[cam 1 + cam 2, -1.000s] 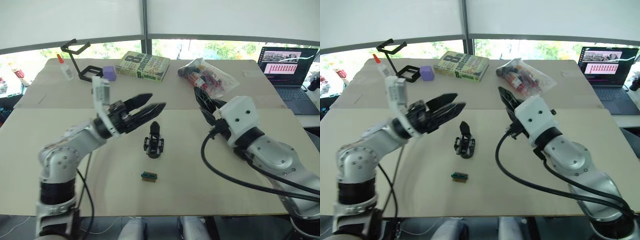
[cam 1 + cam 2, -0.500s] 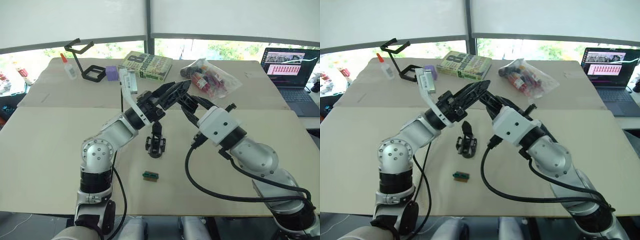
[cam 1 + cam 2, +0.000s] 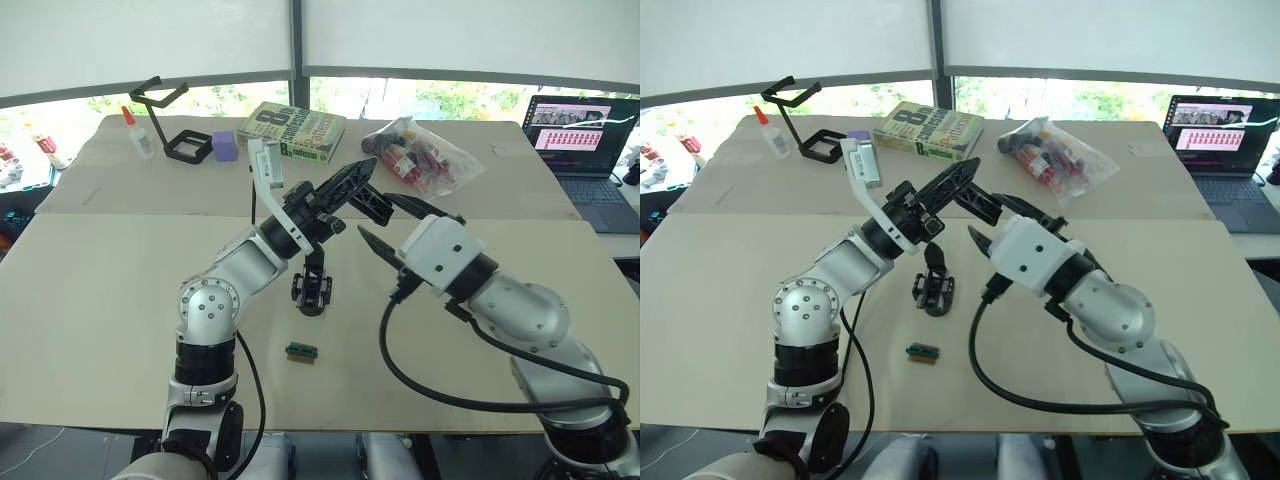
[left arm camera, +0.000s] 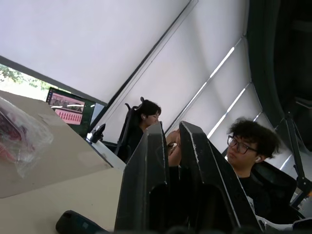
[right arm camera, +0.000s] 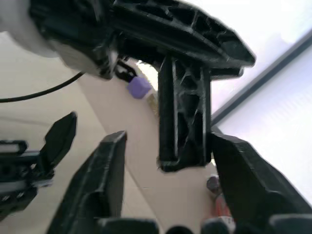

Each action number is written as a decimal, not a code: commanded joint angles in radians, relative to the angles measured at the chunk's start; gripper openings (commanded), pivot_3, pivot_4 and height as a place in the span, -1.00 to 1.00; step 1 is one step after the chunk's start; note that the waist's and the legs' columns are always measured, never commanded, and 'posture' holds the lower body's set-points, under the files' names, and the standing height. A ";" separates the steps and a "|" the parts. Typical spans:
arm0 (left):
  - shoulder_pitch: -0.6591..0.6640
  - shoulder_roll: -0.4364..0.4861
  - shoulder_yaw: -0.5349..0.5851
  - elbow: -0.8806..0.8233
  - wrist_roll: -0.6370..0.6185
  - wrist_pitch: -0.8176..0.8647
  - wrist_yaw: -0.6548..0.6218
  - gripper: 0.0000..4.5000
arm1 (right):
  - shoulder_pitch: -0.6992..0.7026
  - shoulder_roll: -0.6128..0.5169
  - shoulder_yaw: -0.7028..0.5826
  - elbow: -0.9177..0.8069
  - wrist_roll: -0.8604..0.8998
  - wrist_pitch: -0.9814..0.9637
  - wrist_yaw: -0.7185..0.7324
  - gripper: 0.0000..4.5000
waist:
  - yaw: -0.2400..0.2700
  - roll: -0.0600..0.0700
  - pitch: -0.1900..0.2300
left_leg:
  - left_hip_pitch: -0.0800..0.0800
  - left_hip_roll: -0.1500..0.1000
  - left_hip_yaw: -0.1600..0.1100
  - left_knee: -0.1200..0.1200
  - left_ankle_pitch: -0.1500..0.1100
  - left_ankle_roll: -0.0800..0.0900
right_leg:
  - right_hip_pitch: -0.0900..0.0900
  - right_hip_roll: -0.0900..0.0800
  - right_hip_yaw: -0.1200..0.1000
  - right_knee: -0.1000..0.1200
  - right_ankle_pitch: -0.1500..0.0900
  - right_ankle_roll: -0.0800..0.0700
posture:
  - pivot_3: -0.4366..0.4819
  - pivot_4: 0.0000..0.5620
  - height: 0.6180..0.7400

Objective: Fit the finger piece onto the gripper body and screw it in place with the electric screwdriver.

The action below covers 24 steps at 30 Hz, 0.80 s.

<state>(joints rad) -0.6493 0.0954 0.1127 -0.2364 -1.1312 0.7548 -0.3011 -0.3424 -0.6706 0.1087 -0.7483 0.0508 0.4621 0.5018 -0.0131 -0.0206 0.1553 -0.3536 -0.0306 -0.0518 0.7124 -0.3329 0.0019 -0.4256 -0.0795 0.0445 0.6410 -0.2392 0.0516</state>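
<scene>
Gripper body (image 3: 311, 285) behind small block (image 3: 299, 352) (table centre).

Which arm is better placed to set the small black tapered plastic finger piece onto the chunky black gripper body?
Probably the left: the left gripper is shut on the finger piece, near the gripper body, while the right gripper stands open around the piece.

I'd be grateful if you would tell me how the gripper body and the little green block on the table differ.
The gripper body is black; the block is green and brown. The gripper body is clearly the larger of the two. It stands upright with a pointed finger rising from it, while the block lies flat and low. The block sits nearer the robot than the gripper body. Both rest on the table, apart from each other.
</scene>
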 commanded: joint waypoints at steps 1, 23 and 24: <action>-0.066 0.077 0.045 0.029 -0.014 -0.002 -0.100 -1.00 | -0.013 -0.080 -0.163 -0.049 0.272 0.175 0.191 0.89 | 0.000 0.000 0.000 | 0.000 0.000 0.000 0.000 0.000 0.001 | 0.001 0.000 0.000 -0.001 0.000 0.000 | -0.05 -0.47 1.00; -0.295 0.450 -0.238 0.232 0.135 0.374 -0.793 -1.00 | -0.577 0.034 -0.233 0.375 1.257 1.152 -0.025 0.99 | -0.005 0.002 0.002 | -0.016 -0.005 -0.003 0.001 0.002 0.001 | -0.018 -0.008 -0.004 0.008 0.000 0.001 | -0.05 -0.47 1.00; -0.292 0.447 -0.236 0.228 0.139 0.376 -0.796 -1.00 | -0.580 0.031 -0.230 0.379 1.273 1.152 -0.041 0.99 | -0.006 0.002 0.002 | -0.016 -0.006 -0.003 0.001 0.003 0.001 | -0.019 -0.010 -0.005 0.008 0.000 0.001 | -0.05 -0.47 1.00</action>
<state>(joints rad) -0.9356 0.5439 -0.1348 0.0325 -0.9971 1.1523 -1.0791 -0.8913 -0.6338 -0.1096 -0.3612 1.2755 1.6071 0.4867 -0.0193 -0.0186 0.1574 -0.3698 -0.0372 -0.0542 0.7131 -0.3303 0.0032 -0.4445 -0.0900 0.0395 0.6485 -0.2385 0.0527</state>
